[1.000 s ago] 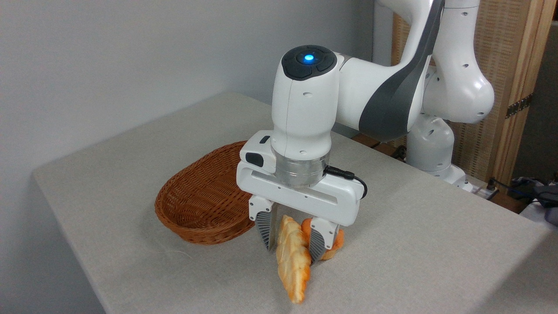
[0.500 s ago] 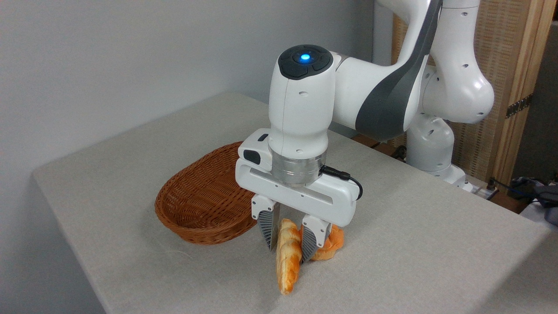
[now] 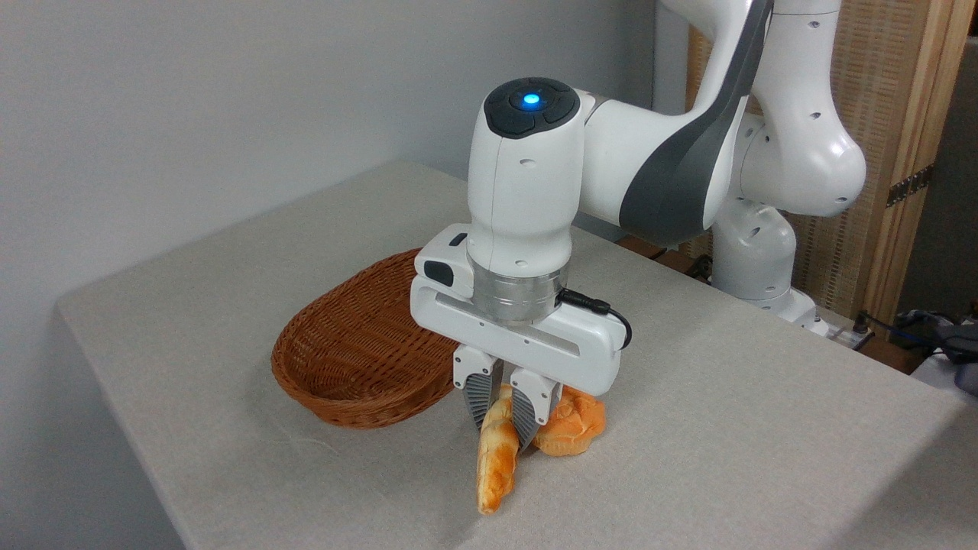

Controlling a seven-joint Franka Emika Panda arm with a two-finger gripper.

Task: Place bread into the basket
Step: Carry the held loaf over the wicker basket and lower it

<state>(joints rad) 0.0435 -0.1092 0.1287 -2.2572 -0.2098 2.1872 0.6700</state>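
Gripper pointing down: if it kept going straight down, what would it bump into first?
The gripper is shut on the bread, so the loaf's lower tip would press into the table first; that tip looks at or almost on the cloth.

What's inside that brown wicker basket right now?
Nothing shows in the basket: its visible woven floor and walls are bare. The robot's wrist covers its right end, so that part cannot be checked. The bread is outside, pinched in the jaws.
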